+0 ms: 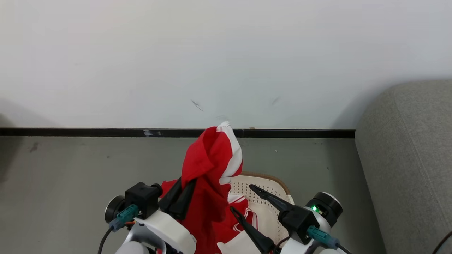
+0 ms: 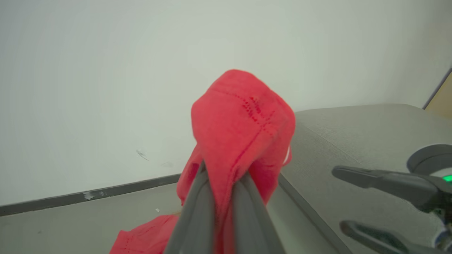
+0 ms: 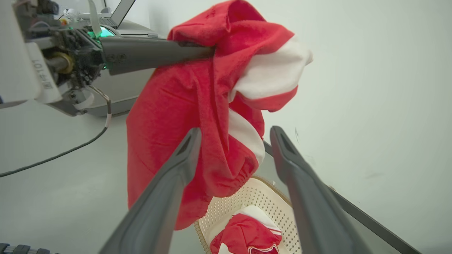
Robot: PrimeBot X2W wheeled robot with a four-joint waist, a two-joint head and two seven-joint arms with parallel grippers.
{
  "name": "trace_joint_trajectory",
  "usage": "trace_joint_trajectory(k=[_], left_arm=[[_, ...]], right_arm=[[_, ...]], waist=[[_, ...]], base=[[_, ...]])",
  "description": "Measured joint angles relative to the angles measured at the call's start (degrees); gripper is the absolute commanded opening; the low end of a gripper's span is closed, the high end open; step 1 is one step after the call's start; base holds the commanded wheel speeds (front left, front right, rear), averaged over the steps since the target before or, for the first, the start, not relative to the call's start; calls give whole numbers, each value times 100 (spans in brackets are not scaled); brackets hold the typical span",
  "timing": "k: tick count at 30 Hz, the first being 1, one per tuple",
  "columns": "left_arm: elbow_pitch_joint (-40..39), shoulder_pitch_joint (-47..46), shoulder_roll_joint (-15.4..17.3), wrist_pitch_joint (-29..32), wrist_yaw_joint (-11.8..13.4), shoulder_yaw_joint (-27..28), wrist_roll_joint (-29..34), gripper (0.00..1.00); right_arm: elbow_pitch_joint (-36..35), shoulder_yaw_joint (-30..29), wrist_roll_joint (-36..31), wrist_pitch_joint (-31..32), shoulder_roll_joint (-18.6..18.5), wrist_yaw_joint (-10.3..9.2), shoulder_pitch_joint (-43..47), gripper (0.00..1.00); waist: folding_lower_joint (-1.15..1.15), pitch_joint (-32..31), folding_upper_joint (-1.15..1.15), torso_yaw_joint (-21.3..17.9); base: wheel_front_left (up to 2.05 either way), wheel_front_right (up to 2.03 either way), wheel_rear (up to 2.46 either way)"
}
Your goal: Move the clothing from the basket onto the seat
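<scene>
Fabric up! The left gripper (image 1: 186,182) had its two dark fingers pinched tight on a soft bright red garment with a white panel (image 1: 212,158). It held the garment above the oval cream-white perforated plastic basket with the brown woven-look rim (image 1: 272,180). The lower folds dangled by the basket's left rim; touching or not, I could not tell. The right gripper (image 1: 242,197) hung over the basket with jaws spread wide, holding nothing, just beside the draped cloth. More red-and-white clothing (image 3: 243,231) lay on the basket's bottom. The large grey fabric sofa (image 1: 406,158) stood off the basket's right side, and no red showed on it. Early going, by my call: one piece lifted but undelivered, and at least one more left to fetch.
</scene>
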Motion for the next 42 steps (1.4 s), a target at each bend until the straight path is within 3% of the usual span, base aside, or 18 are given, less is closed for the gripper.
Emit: trace_joint_trajectory(k=[17,18,19,20,21,29,31,32,33,34,35,42], left_arm=[[-1045,27,-73,735,-170,-804,-97,0],[-1094,42,-80,780,-186,-848,-137,0],[-1141,64,-87,825,-186,-891,-148,0],[-1181,92,-92,856,-186,-913,-152,0],[-1207,113,-92,872,-186,-924,-181,0],[-1360,232,-85,1006,-138,-846,-250,2],[-1390,242,-84,1027,-98,-806,-250,24],[-1413,242,-81,1050,-96,-792,-250,42],[-1432,243,-81,1054,-76,-782,-252,49],[-1447,247,-85,1058,-46,-772,-264,84],[-1455,259,-82,1062,-46,-760,-289,100],[-1488,353,-59,1102,-30,-780,-291,100]], right_arm=[[338,87,133,0,41,0,-224,100],[350,115,162,0,40,0,-240,50],[359,141,178,0,43,1,-256,31],[361,160,204,0,45,1,-266,4],[368,176,249,0,46,1,-271,0],[308,269,533,0,47,1,-271,0],[269,258,539,0,47,1,-259,0],[247,232,539,0,48,1,-249,0],[230,194,539,0,48,1,-243,0],[210,145,538,0,48,1,-231,0],[181,91,538,0,48,1,-212,0],[-105,-325,459,0,40,1,-5,0]], waist=[[0,-187,0,306],[0,-195,0,319],[0,-202,0,333],[0,-209,0,345],[0,-214,0,356],[0,-232,0,353],[0,-233,0,334],[0,-232,0,322],[0,-232,0,308],[0,-232,0,293],[0,-232,0,277],[0,-224,0,125]], base=[[0,0,0],[0,0,0],[0,0,0],[0,0,0],[0,0,0],[0,0,0],[0,0,0],[0,0,0],[0,0,0],[0,0,0],[0,0,0],[0,0,0]])
